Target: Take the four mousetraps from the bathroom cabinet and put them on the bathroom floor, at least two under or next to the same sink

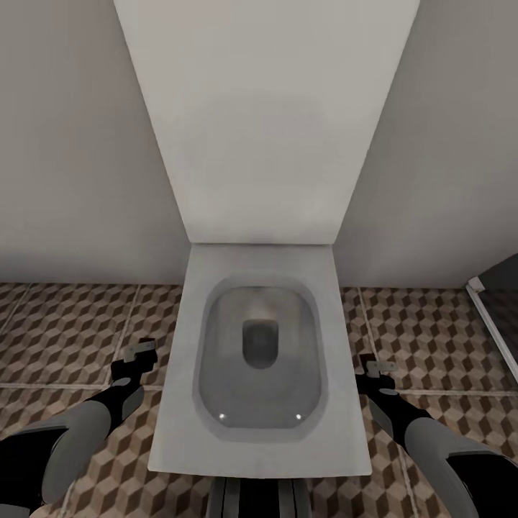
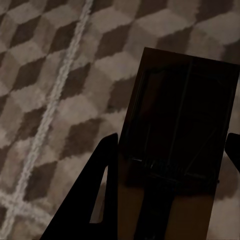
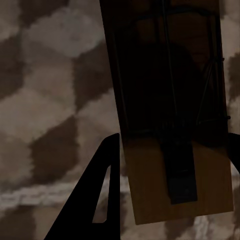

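White toilet (image 1: 259, 360): centre of the head view, tall white back panel against a pale wall, bowl open; the robot faces it squarely.

Floor (image 1: 65, 324): brown, beige and white cube-pattern tiles on both sides of the toilet, with pale grout lines.

Left gripper (image 1: 138, 354): lower left of the head view, beside the toilet's rim and above the tiles. In the left wrist view, the left fingers (image 2: 95, 200) are closed on a brown wooden mousetrap (image 2: 180, 145) with dark wire parts, leaving only the width of the board between them.

Right gripper (image 1: 375, 370): lower right of the head view, just beside the toilet's other edge. In the right wrist view, the right fingers (image 3: 95, 195) clamp a second trap (image 3: 175, 165) in the same way, its bare wood end nearest the camera.

Where the traps are: one in each gripper, held above the floor, not yet set down. I cannot tell how high.

Risk, wrong spot: I judge that releasing here would put both traps beside the toilet, while at least two must lie under or next to the sink.

Risk, bowl: the grippers flank the open bowl closely, so a swing inward could drop a trap into it.

Risk, collision: turning the base this close to the toilet could knock an arm against the rim and loosen a grip.
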{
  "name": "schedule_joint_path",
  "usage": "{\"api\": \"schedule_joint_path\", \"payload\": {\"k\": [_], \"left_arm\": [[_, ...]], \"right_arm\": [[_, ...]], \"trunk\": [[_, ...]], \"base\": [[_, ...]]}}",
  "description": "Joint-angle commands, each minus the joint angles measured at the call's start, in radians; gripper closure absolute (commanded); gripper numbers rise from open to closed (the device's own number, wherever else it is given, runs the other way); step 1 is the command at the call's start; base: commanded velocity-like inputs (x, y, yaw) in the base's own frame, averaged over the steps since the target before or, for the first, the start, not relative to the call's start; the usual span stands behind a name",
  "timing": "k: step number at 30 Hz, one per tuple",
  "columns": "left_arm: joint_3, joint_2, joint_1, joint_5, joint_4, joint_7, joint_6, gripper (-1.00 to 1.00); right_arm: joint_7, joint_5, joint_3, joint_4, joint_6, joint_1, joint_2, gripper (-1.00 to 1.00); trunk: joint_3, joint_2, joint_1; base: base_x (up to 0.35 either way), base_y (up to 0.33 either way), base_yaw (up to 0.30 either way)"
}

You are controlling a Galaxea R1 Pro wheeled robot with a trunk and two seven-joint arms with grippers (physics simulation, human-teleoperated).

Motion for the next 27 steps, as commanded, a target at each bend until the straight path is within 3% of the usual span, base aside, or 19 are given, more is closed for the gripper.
{"api": "schedule_joint_path", "payload": {"k": [1,10,20,27], "left_arm": [[0.006,0.000,-0.001,0.004,0.001,-0.003,-0.002,1.00],[0.006,0.001,-0.001,0.003,0.002,-0.004,0.074,1.00],[0.006,0.004,-0.001,0.003,0.002,-0.004,0.084,1.00],[0.006,0.005,-0.001,0.003,0.002,-0.004,0.083,1.00]], "right_arm": [[-0.002,-0.011,0.009,0.001,-0.004,-0.001,-0.001,1.00],[-0.002,-0.011,0.007,0.029,-0.005,-0.001,-0.005,1.00],[-0.002,-0.012,0.007,0.032,-0.007,-0.001,-0.006,1.00],[-0.003,-0.011,0.007,0.038,-0.056,-0.001,-0.003,1.00]], "trunk": [[-0.001,0.000,0.000],[-0.001,0.000,0.000],[-0.001,0.000,0.000],[-0.001,0.000,0.000]], "base": [[0.000,0.000,0.000],[0.000,0.000,0.000],[0.000,0.000,0.000],[0.000,0.000,0.000]]}}
